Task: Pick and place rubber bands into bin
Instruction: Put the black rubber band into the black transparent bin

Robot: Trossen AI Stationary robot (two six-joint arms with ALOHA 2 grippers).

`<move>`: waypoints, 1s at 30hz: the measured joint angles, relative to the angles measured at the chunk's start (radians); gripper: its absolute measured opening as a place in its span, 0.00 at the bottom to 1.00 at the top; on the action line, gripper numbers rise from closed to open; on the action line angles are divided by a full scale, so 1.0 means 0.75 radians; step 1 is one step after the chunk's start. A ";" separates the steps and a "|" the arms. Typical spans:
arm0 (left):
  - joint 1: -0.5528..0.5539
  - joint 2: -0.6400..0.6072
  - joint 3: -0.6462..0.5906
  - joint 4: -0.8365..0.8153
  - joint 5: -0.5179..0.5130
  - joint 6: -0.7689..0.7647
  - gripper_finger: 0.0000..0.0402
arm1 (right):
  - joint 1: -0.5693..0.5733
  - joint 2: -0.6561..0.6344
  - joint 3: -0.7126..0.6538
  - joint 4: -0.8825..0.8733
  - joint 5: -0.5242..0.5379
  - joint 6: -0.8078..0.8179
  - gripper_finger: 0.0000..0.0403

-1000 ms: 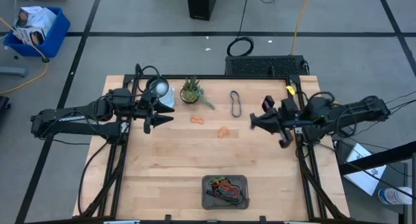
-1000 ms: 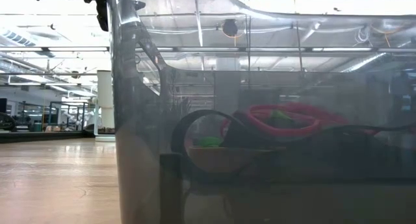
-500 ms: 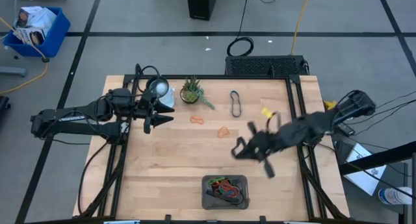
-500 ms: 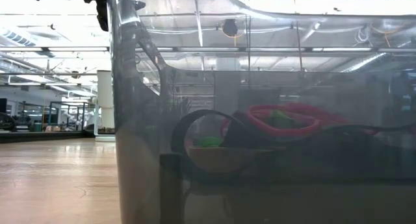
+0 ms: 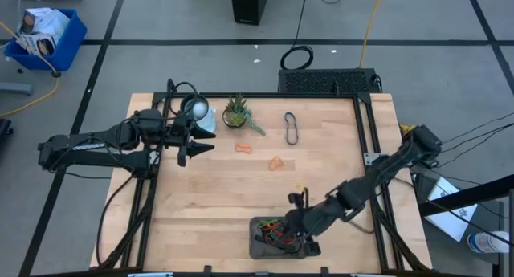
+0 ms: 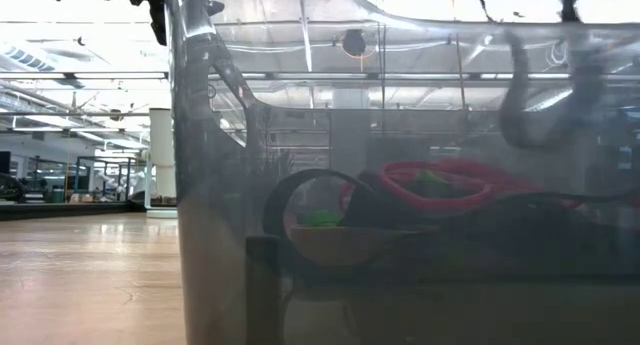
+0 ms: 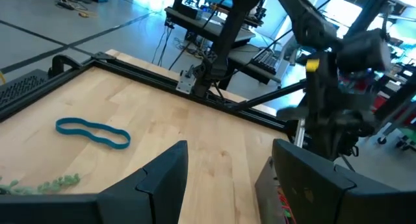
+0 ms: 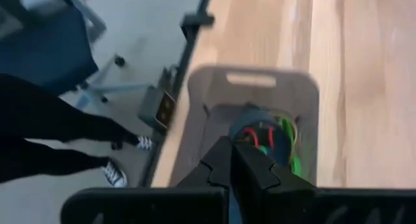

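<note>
The right gripper (image 5: 295, 226), jaws closed, hangs over the bin (image 5: 259, 248) at the counter's near edge, where many rubber bands (image 5: 277, 231) lie. Whether it pinches one, I cannot tell. The left gripper (image 5: 202, 147) waits with jaws open. Loose bands are light and floppy; pinch one strand.

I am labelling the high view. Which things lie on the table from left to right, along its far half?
Left gripper → small plant → orange band → second orange band → blue band.
</note>
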 joint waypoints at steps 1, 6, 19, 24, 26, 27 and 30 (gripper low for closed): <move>0.000 0.000 0.000 0.000 0.000 0.000 0.57 | -0.001 0.023 -0.005 -0.001 0.000 0.013 0.00; 0.000 0.000 0.000 0.000 0.000 -0.001 0.57 | -0.002 0.129 -0.041 0.000 -0.001 0.071 0.00; 0.000 0.000 0.000 -0.009 0.001 -0.012 0.57 | -0.002 0.286 -0.092 0.010 -0.005 0.103 0.02; 0.000 0.000 0.000 -0.009 0.001 -0.005 0.57 | -0.002 0.283 -0.092 0.016 -0.005 0.094 0.05; 0.000 0.000 0.000 -0.009 0.001 0.000 0.57 | -0.002 0.282 -0.092 0.026 -0.006 0.067 0.07; 0.000 0.000 0.000 -0.009 0.001 0.000 0.57 | -0.002 0.282 -0.092 0.028 -0.018 0.054 0.08; 0.000 0.000 0.000 -0.009 0.001 0.000 0.57 | -0.002 0.282 -0.092 0.035 -0.070 0.031 0.16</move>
